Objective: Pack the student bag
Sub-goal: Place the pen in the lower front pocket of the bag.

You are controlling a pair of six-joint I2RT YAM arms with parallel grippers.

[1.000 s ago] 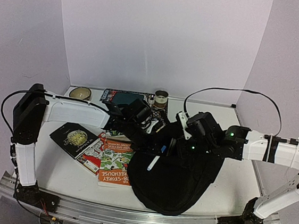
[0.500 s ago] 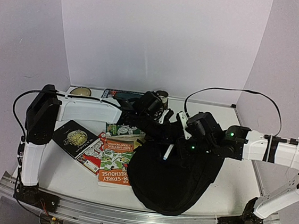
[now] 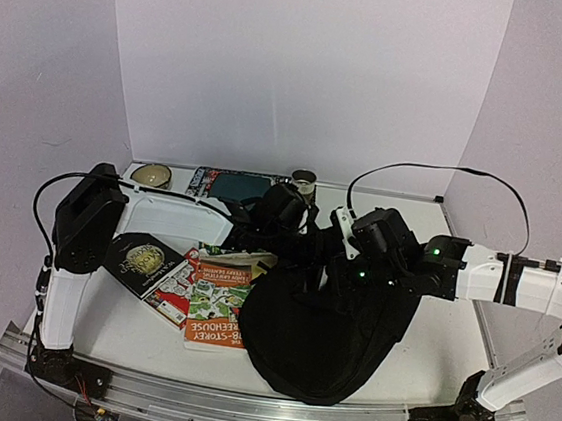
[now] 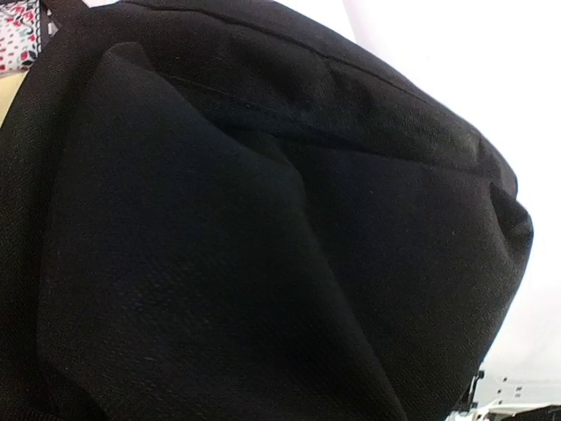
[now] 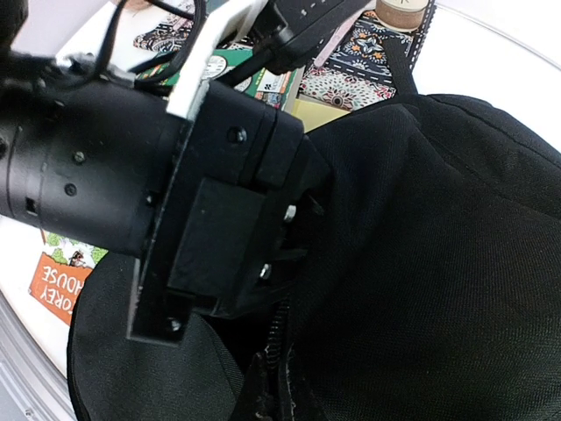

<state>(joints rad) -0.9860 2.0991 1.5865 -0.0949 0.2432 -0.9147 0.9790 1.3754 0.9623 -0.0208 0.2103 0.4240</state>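
We see a large soft black fabric backpack (image 4: 263, 263) filling nearly the whole frame, close up against the lens. A broad fold of its cloth lies over the left and middle, and a dark crease (image 4: 368, 145) slants across the upper part. Beyond its rounded right edge shows the pale white bench (image 4: 491, 79). In the top left corner peeks a scrap of red-and-black patterned material (image 4: 26, 26), too small for us to name.

Overlapping books (image 3: 213, 302) lie near a tan roll (image 3: 151, 174).
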